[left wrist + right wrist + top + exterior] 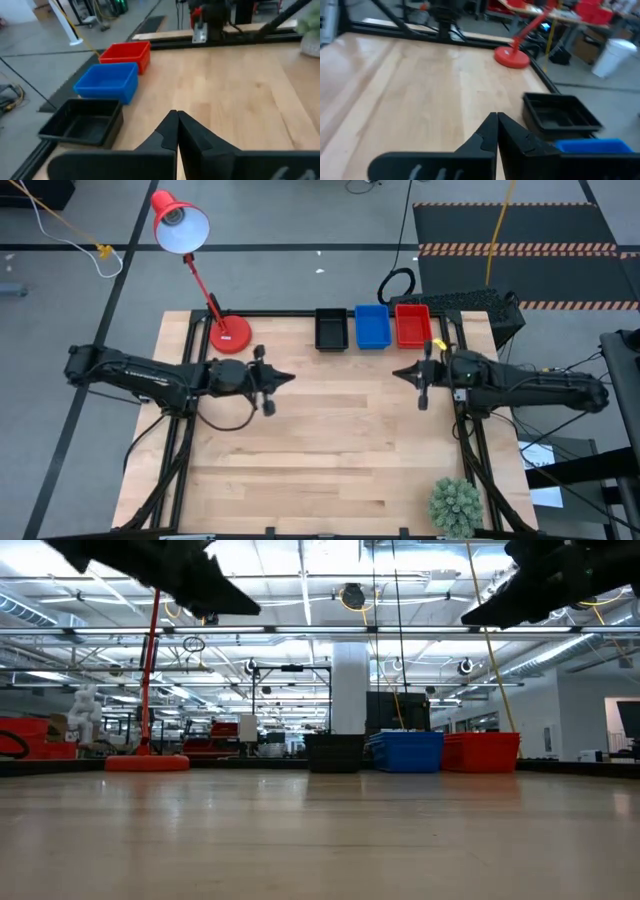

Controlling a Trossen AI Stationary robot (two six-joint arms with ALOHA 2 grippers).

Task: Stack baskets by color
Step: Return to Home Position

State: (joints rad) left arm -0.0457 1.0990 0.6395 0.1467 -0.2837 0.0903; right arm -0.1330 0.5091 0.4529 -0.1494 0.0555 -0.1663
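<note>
I am hovering my left hand (288, 378) above the left half of the worktop (340, 450). Its two fingers are pressed together with nothing between them, and they are pointing toward the middle. Behind it, the red lamp's round base (230, 336) is sitting near the far edge.

The baskets are lining the far edge in a row, side by side, just right of the lamp base. The black basket (331, 329) is sitting leftmost, and its dark floor is showing through the open top. The blue basket (372, 326) is standing in the middle, just beside the black one, with its blue floor showing. The red basket (412, 325) is closing the row on the right, just beside the blue one. From the low view the blue pile is showing layered rims, but I cannot tell how many are nested in each colour.

I am hovering my right hand (397, 373) over the right half, fingers together and gripping nothing, facing my left one, well apart from the baskets. A small green plant (456, 505) is sitting at the near right corner.
</note>
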